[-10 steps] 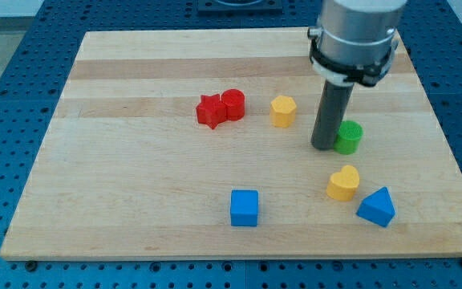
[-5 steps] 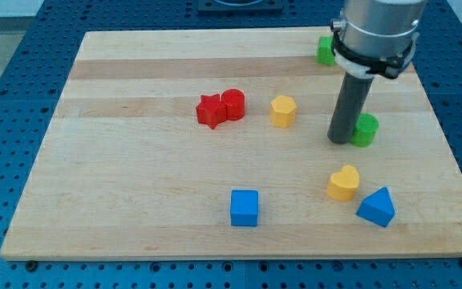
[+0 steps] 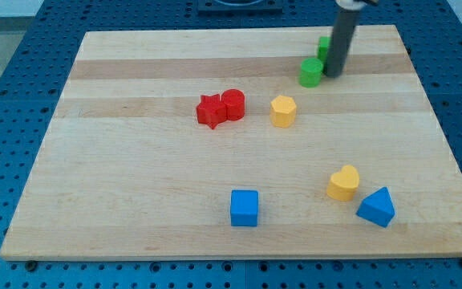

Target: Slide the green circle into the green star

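Green circle (image 3: 311, 71) at bench (image 3: 135, 177) top right, my tip (image 3: 333, 75) touching at its 3 o'clock, green star (image 3: 325, 46) close at 1 o'clock; rod only, no hand

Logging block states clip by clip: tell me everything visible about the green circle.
The green circle is a short, upright, plastic-looking cylinder near the board's top edge, right of centre. My tip stands against its right side. The green star, partly hidden behind the rod, sits just up-right; whether they touch is unclear.
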`<state>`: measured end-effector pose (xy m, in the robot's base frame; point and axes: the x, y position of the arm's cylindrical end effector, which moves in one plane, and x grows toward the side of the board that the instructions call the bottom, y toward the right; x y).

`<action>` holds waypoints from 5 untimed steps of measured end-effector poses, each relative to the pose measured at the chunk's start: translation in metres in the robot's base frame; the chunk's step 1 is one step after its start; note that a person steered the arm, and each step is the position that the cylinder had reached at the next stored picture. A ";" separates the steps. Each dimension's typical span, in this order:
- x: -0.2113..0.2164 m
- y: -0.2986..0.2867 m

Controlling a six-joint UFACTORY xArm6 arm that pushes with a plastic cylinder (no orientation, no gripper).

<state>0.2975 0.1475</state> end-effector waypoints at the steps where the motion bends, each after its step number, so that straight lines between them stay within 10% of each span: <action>1: 0.026 -0.018; 3: 0.091 -0.059; 5: 0.058 -0.133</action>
<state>0.3550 0.0146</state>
